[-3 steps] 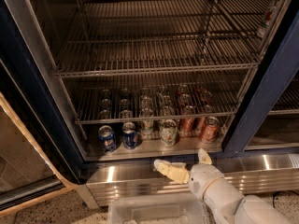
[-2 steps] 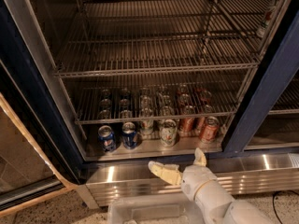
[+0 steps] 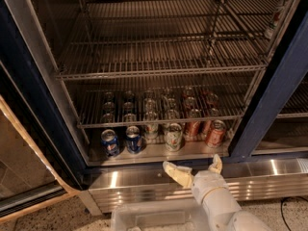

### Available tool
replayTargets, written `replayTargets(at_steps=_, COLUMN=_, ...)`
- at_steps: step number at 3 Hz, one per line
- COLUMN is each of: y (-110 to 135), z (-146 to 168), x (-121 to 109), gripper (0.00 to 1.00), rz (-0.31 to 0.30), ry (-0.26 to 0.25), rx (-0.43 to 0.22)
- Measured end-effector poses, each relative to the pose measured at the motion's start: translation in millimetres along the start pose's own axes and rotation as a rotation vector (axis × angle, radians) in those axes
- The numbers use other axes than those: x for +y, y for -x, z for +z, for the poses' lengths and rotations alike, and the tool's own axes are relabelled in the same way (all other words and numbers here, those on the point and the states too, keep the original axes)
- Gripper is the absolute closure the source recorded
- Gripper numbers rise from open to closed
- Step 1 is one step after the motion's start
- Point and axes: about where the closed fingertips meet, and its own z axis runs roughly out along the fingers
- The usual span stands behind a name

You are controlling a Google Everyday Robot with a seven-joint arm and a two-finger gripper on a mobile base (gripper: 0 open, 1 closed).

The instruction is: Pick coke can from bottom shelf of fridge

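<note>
The fridge [image 3: 29,105] stands open, with a dark blue frame and wire racks. On its bottom shelf [image 3: 154,152] stand rows of cans. A red coke can [image 3: 215,133] is at the front right, with another red can [image 3: 192,128] just left of it. Two blue cans [image 3: 110,142] are at the front left and a white-and-green can [image 3: 173,136] is in the middle. My gripper [image 3: 195,170] is open, low in front of the steel base panel [image 3: 144,182], below and slightly left of the red cans, holding nothing.
Wire racks above the cans are bare except for an item at the top right [image 3: 275,16]. A blue door post [image 3: 274,95] stands right of the cans. A pale plastic bin [image 3: 159,218] sits on the floor below the gripper.
The gripper has shifted slightly right and a little lower in front of the base panel. The cans have not moved.
</note>
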Motion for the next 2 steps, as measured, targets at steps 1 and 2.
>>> replayTargets(at_steps=1, y=-0.1, z=0.1, x=0.0, gripper=0.00, rz=0.000, ry=0.000, rx=0.000)
replayTargets(at_steps=2, y=-7.3, z=6.6, x=-5.0, gripper=0.00, rz=0.045, ry=0.005, rx=0.001)
